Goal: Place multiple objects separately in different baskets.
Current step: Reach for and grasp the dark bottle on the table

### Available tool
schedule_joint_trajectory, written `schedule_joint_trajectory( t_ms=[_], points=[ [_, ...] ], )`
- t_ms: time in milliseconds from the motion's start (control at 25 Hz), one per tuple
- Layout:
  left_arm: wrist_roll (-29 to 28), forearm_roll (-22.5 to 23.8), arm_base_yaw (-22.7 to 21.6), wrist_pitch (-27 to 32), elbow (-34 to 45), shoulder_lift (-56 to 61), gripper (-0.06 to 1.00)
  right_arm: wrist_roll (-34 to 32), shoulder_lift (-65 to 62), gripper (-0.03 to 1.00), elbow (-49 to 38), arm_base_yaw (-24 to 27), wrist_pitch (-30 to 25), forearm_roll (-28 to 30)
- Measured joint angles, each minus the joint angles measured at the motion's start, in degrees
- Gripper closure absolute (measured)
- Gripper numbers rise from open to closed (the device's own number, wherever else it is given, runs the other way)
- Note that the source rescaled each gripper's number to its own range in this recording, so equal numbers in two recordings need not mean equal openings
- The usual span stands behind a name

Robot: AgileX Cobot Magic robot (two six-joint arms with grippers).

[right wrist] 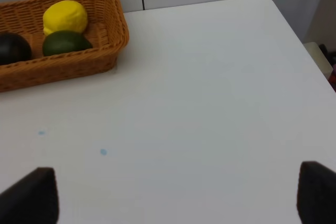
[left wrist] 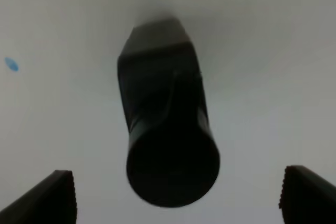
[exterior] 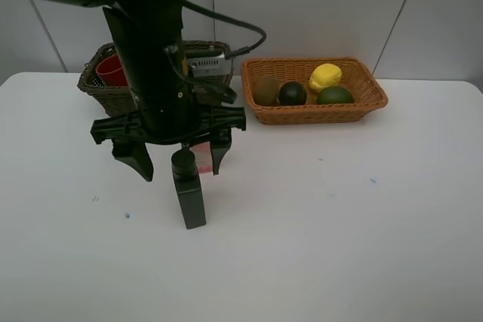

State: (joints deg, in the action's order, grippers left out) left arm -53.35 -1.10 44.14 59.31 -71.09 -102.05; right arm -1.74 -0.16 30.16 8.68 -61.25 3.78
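The left end effector (exterior: 181,166) hangs over the upright dark green bottle (exterior: 192,201), which stands left of the table's (exterior: 339,246) middle. Its fingers are spread wide to either side of the bottle, clear of it. The right end effector (right wrist: 174,195) is likewise spread apart above bare table. At the far edge, the orange-tan basket (exterior: 362,103) holds the lemon (exterior: 325,77) and lime (exterior: 334,95).

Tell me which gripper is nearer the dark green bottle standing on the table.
Left. The left gripper hangs open directly over the dark green bottle, fingers either side. The right gripper is away over the table beside the orange-tan wicker basket.
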Motion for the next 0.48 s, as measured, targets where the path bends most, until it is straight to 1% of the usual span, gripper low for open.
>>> schedule_joint_trajectory(
  t_ms=[320, 480],
  points=[
    [-2.9, -0.4, -0.5, -7.9, 5.2, 0.0, -0.06, 0.0, 0.0, -0.03, 0.0, 0.0, 0.0, 0.0],
    [-3.2, -1.3, -1.3, -11.7, 7.7, 0.0, -0.06, 0.0, 0.0, -0.03, 0.0, 0.0, 0.0, 0.0]
  ],
)
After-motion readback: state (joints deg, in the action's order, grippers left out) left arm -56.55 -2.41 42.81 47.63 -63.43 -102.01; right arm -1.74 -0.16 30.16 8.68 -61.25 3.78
